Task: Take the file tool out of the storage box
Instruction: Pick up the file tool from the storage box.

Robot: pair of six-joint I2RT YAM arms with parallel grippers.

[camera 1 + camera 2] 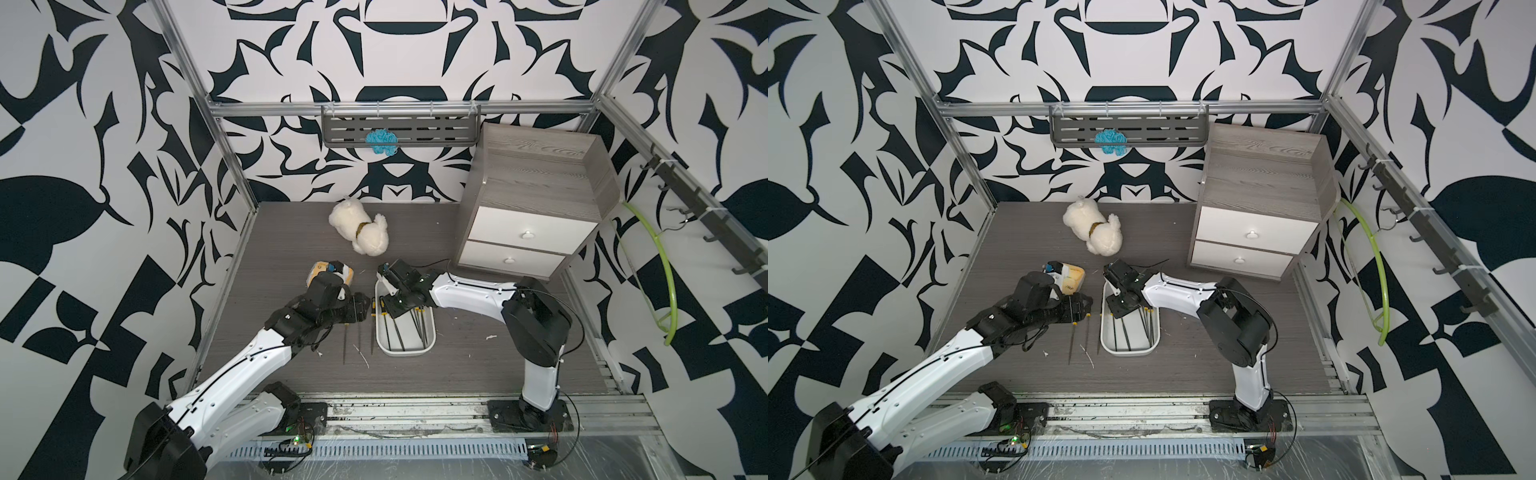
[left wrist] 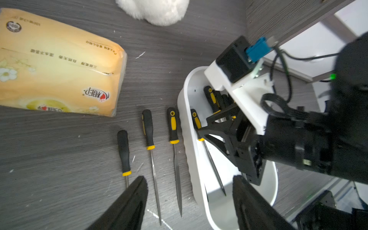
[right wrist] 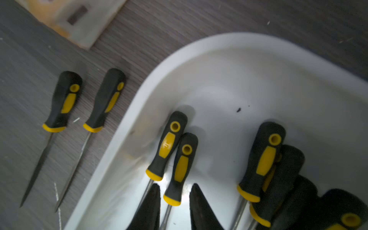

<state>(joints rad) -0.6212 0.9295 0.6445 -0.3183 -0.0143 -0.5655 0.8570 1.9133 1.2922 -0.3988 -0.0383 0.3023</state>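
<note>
Right wrist view: the right gripper [image 3: 174, 186] is hovering over the floor of the white storage box [image 3: 258, 49], jaws standing slightly apart either side of the black-and-yellow handle of one file tool [image 3: 180, 167], not visibly clamping it. Beside the box, the left gripper [image 2: 189, 178] is hanging wide open and empty above three files [image 2: 173, 127] lying on the grey table [image 2: 59, 159].

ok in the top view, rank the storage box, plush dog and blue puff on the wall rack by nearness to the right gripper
1. storage box: the right gripper reaches down into it.
2. plush dog: on the table, behind the box.
3. blue puff: up on the wall rack, farthest.
</note>
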